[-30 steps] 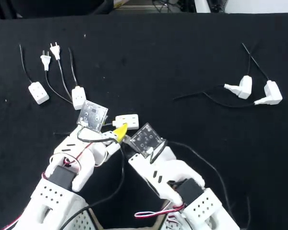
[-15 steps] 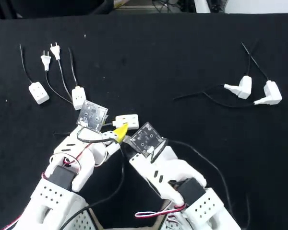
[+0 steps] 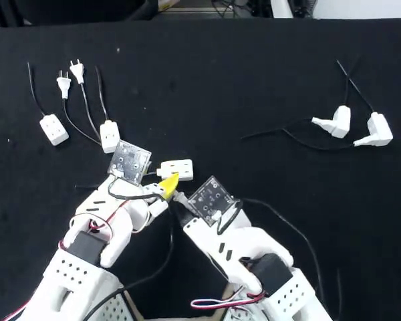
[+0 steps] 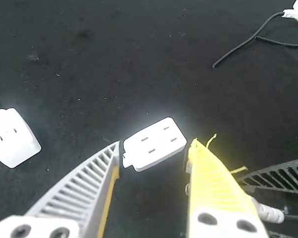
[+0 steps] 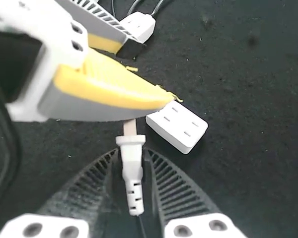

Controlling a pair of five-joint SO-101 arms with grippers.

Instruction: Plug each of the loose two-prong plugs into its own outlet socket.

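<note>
A white outlet socket (image 3: 176,169) lies on the black table (image 3: 254,80), its slots facing up. My left gripper (image 4: 155,147) is open, its grey and yellow fingertips flanking the near end of that socket (image 4: 151,144). My right gripper (image 5: 131,154) is shut on a white two-prong plug (image 5: 131,168), prongs pointing toward the socket (image 5: 178,126) and a short way from it. The left gripper's yellow finger (image 5: 109,89) crosses just above the plug. In the high view both grippers meet below the socket, left gripper (image 3: 166,182) and right gripper (image 3: 178,198).
Two more sockets (image 3: 53,128) (image 3: 109,136) with black cords lie at the left, two loose plugs (image 3: 63,83) (image 3: 75,68) behind them. Two angled white plugs (image 3: 334,122) (image 3: 377,130) rest far right.
The right arm has shifted slightly to the right and toward the table's front, carrying the plug with it. The left arm and the socket have stayed put.
</note>
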